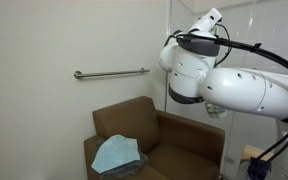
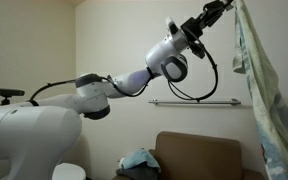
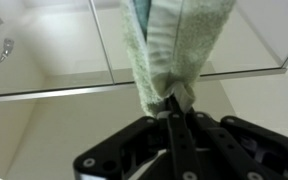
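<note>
In an exterior view, my white jointed arm (image 1: pixel 239 88) is filling the right half of the frame and bending up toward the top edge. My fingertips are not showing here. Lower left of centre, a brown upholstered armchair (image 1: pixel 179 140) is standing against the wall. A light blue crumpled cloth (image 1: pixel 117 155) is lying on its left armrest. Above the chair, a grey metal grab bar (image 1: pixel 112 73) is running level along the wall.

In an exterior view from farther back, the arm is stretching from the lower left to the upper right corner. There my gripper (image 2: pixel 227 6) is holding up a pale green terry towel (image 2: pixel 259 75). The towel is hanging down the right edge of the frame, beside the armchair (image 2: pixel 199 155).

In the wrist view, my gripper (image 3: pixel 172 105) is coming up from the bottom centre. Its black jaws are pressing together and pinching a bunched fold of the towel (image 3: pixel 169 45). The towel is rising from them to the top edge of the frame.
</note>
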{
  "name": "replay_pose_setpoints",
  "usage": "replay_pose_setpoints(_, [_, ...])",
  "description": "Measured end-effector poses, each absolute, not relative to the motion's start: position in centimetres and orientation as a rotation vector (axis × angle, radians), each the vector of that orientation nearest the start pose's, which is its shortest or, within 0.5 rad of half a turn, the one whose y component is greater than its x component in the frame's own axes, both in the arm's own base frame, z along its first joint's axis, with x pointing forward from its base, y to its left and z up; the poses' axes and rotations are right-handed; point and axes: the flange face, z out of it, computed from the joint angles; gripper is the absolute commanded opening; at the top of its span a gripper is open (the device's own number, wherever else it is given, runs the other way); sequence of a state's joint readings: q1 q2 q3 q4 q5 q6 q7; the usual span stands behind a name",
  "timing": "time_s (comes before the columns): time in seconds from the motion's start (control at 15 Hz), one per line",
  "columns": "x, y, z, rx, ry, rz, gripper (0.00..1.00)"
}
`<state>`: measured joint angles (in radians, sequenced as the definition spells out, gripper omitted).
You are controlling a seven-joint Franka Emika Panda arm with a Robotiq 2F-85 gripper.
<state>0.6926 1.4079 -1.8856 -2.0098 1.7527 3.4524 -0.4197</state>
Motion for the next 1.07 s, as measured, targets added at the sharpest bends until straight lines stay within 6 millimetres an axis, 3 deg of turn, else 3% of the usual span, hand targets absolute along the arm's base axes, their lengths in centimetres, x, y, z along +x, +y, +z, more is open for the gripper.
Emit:
replay_pose_setpoints(0.4, [39.2,-28.9,62.6,0.794,-0.932,1.555,0.04])
replay_pose_setpoints(0.6, [40.2,-28.0,62.4,0.798,-0.905,1.573,0.04])
replay_pose_setpoints(0.87, [41.1,-25.4,63.5,0.791,-0.87,1.623,0.04])
replay_pose_setpoints(1.07, [41.2,-25.2,63.6,0.793,-0.869,1.627,0.04])
